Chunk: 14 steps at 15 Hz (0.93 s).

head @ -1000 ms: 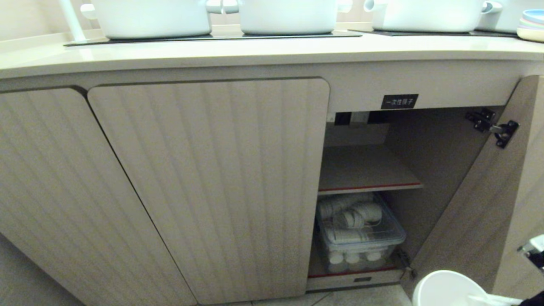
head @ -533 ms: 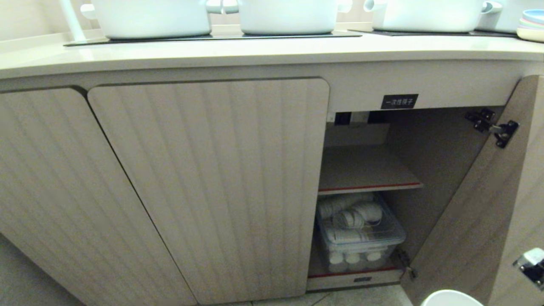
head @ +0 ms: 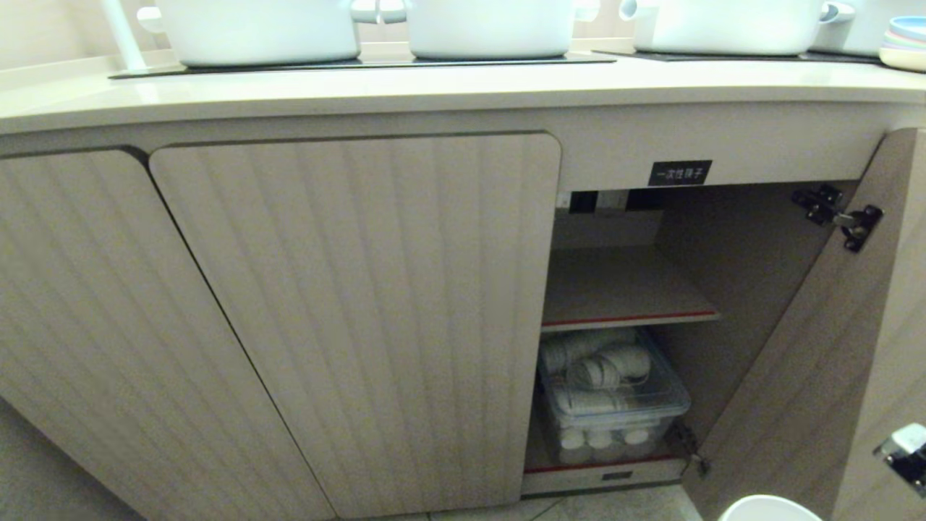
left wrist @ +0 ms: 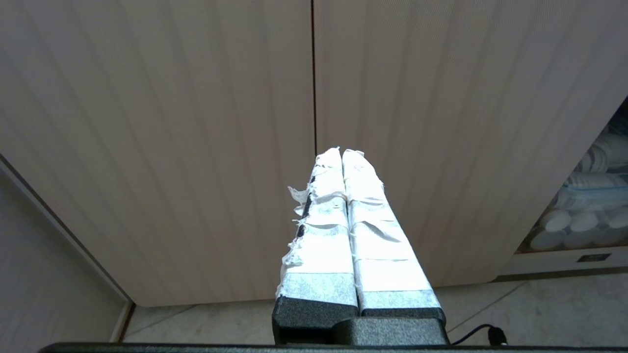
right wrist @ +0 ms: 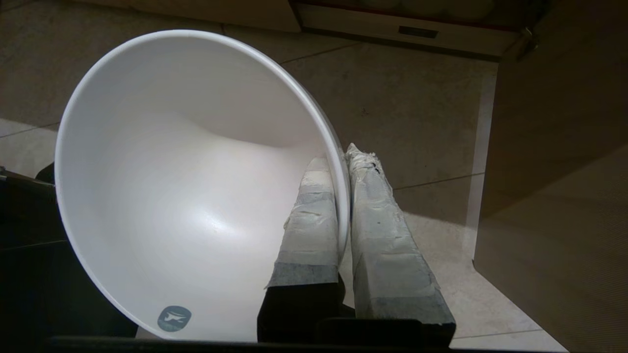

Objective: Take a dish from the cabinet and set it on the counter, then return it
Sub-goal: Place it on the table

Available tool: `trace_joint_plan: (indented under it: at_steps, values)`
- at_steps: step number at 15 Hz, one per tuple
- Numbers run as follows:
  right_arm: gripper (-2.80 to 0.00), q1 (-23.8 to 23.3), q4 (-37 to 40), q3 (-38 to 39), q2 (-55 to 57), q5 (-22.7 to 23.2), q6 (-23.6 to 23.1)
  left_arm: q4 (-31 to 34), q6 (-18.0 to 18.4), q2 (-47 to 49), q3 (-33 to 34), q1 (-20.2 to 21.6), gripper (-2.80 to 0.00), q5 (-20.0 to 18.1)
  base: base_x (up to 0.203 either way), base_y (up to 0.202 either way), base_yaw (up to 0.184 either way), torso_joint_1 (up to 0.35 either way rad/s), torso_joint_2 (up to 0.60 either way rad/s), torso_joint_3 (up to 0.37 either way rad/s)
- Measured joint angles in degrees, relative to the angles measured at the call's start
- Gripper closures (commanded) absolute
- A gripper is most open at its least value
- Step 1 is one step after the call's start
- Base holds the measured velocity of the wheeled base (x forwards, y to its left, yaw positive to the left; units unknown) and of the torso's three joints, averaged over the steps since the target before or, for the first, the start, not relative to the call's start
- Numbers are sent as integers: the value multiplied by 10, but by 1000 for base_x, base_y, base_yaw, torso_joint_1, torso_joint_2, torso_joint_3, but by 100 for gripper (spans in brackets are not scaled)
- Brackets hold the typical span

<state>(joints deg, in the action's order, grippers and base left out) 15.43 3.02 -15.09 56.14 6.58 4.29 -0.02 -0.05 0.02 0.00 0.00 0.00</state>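
dish (head: 770, 508) sunk lower in head view | right end effector (right wrist: 342, 159) clamps its rim, seemingly low

Surface (head: 434, 87) runs across top w/ black cooktop panels (head: 362, 64); four white pots (head: 492, 29) on them, stacked plates (head: 906, 43) at far right. Cabinet (head: 731, 246) below: door (head: 817, 347) swung open to the right, black label (head: 679, 173) above opening. Upper red-edged shelf (head: 622, 289) bare. Lower shelf: clear bin (head: 615, 401) w/ white crockery. Dish (head: 768, 509) rim only, bottom edge, near door. Fluted doors (head: 362, 318) to the left closed.
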Motion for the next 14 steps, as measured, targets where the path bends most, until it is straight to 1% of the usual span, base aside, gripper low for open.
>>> trace_joint_plan:
  at_steps: [6, 14]
  values:
    - [0, -1, -4, -18, 4, -1, 1, 0, 0, 0, 0, 0, 0, 0, 0, 0, 0, 0, 0, 0]
    - [0, 7, -4, -22, 17, -1, -1, 0, 0, 0, 0, 0, 0, 0, 0, 0, 0, 0, 0, 0]
